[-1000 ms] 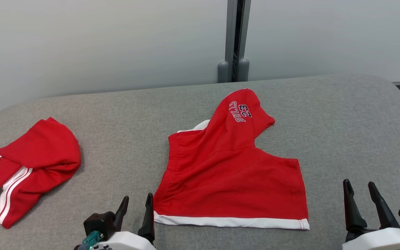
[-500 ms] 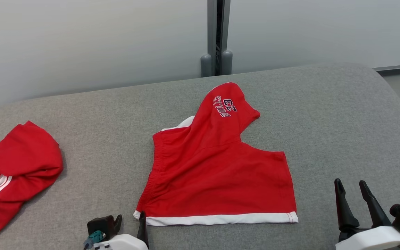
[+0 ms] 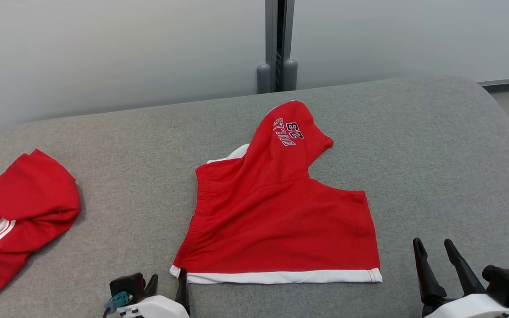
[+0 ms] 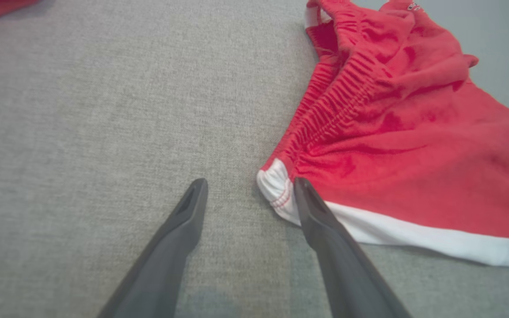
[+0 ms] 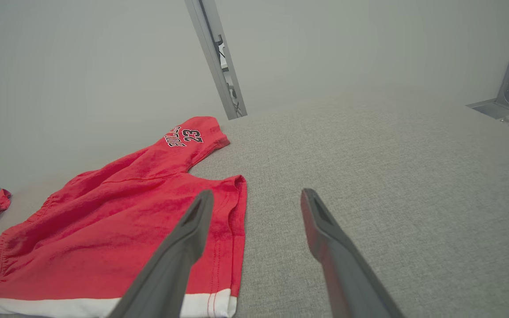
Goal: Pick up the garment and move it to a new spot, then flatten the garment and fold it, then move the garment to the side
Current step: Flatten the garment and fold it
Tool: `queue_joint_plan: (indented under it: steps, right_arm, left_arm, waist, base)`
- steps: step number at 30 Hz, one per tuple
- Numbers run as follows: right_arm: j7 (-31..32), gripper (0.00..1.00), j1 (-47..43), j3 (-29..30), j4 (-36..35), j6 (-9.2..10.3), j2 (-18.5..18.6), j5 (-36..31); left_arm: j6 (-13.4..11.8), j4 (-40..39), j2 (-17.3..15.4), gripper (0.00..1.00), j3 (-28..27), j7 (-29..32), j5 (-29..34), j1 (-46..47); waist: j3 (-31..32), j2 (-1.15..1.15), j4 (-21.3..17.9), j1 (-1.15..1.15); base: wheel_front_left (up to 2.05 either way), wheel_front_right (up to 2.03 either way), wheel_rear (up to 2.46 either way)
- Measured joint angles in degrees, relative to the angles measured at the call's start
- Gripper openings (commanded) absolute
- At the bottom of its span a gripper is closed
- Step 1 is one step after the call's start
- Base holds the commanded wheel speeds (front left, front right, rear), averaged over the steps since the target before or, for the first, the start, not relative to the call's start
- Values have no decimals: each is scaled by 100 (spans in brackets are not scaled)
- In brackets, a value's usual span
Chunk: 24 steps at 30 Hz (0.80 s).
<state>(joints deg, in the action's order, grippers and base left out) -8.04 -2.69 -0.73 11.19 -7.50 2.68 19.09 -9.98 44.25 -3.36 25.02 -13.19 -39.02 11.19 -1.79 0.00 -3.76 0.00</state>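
The fingers [image 4: 325, 238] of the left gripper [image 4: 250, 185] stand spread wide and hold nothing. One tip sits over the white corner of the red shorts [image 4: 413, 154], the other over bare cloth just beside it. Whether that tip presses the fabric or hangs just above it, I cannot tell. The right gripper [image 3: 433, 245] is equally wide open and empty, near the shorts' other near corner but apart from it. In its wrist view one finger [image 5: 179, 247] crosses in front of the red cloth without clearly meeting it.

The shorts [image 3: 281, 221] lie mid-surface and mostly flat, with the gathered waistband [image 4: 334, 101] along the left edge. A white band [image 3: 281, 277] runs along the near edge. One leg, bearing the "BULLS 23" print [image 3: 288, 131], angles away toward the far side.

I judge the work to be at the flatten-and-fold stage, with both grippers lined up along the near edge. The next move seems to call for the left fingers to drop and pinch the waistband corner. The right gripper would need to shift inward to take the opposite corner. The bunched elastic may be thick to pinch cleanly.

Around them is the grey upholstered surface [image 3: 413, 154]. A second red garment with white stripes [image 3: 20, 212] lies crumpled well off to the left. A pale wall [image 3: 104, 53] and a grey post [image 3: 276, 44] stand behind.
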Motion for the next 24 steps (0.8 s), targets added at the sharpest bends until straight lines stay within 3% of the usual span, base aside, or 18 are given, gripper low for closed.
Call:
queue_joint_plan:
  steps: [1, 2, 3, 4, 12, 24]
  right_arm:
    - [10, 100, -20, 1, 7, 0, 5, -8]
    - [22, 100, -27, 2, 12, 0, 3, -18]
    - [22, 100, -27, 10, 11, 0, 2, -21]
    - [24, 100, -27, 19, 12, 0, 3, -35]
    - [105, 100, -26, 13, 211, 0, 5, 21]
    - [338, 100, 114, -536, 1317, 0, -1, 836]
  left_arm:
    - [43, 30, 7, 100, 7, -14, -11, 14]
    - [102, 55, 12, 41, 23, -23, -41, 38]
    - [155, 74, 14, 8, 40, -31, -55, 65]
    - [193, 93, 16, 0, 64, -44, -67, 87]
    - [388, 63, 42, 0, 156, -123, -40, 255]
    - [328, -572, 47, 0, 456, -123, 75, 209]
  waist:
    - [-7, 0, 14, 0]
    - [-16, 0, 26, 0]
    - [-27, 0, 37, 0]
    - [-39, 0, 46, 0]
    - [-123, 0, 183, 0]
    - [-93, 0, 541, 0]
  base:
    - [0, 0, 0]
    - [0, 0, 0]
    - [0, 0, 0]
    - [0, 0, 0]
    - [0, 0, 0]
    - [0, 0, 0]
